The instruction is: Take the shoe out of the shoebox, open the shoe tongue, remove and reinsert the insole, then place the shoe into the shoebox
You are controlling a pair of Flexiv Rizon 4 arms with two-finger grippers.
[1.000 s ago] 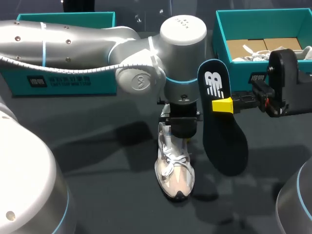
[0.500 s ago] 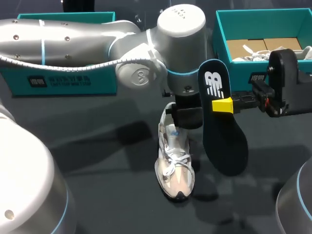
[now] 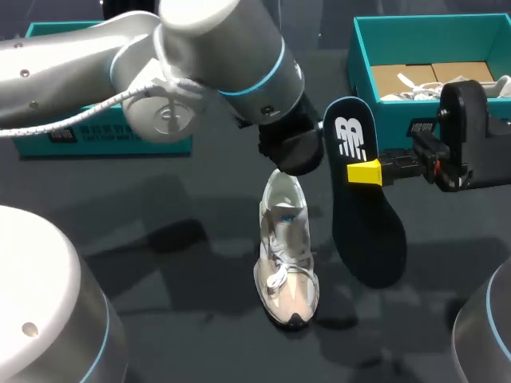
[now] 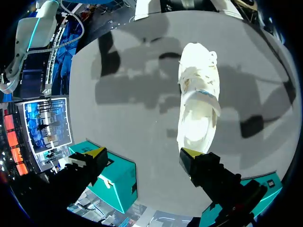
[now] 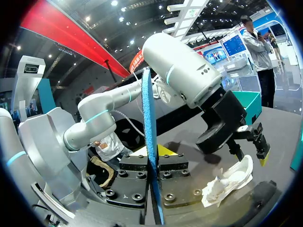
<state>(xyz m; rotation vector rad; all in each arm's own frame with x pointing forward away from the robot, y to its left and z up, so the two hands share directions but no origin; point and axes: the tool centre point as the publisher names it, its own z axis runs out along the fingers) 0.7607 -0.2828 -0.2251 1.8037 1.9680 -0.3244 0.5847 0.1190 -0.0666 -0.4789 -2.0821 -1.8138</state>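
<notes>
Your left gripper [image 3: 291, 152] has lifted off the shoe [image 3: 286, 257] in the last second. Its arm has swung up and to the left, and the gripper now hangs above the heel end without touching it. In the left wrist view its two yellow fingertips [image 4: 97, 152] are spread wide with nothing between them, and the shoe lies on the table ahead of one finger.

The shoe has not moved. It is a pale laced trainer standing on its sole near the middle of the dark grey table [image 3: 160, 239], outside the shoebox, with its toe toward the robot. Its collar looks pulled open, though the overhead view is too coarse to be sure.

Your right gripper [image 3: 365, 172] is where it was, clamped on the edge of the dark insole [image 3: 363, 231]. It holds the insole just to the right of the shoe, heel end uppermost. In the right wrist view the insole appears edge-on as a thin blue strip pinched upright between the fingers.

The teal shoebox [image 3: 363, 56] sits open at the far right of the table. A second teal box [image 3: 120, 136] sits at the far left.
</notes>
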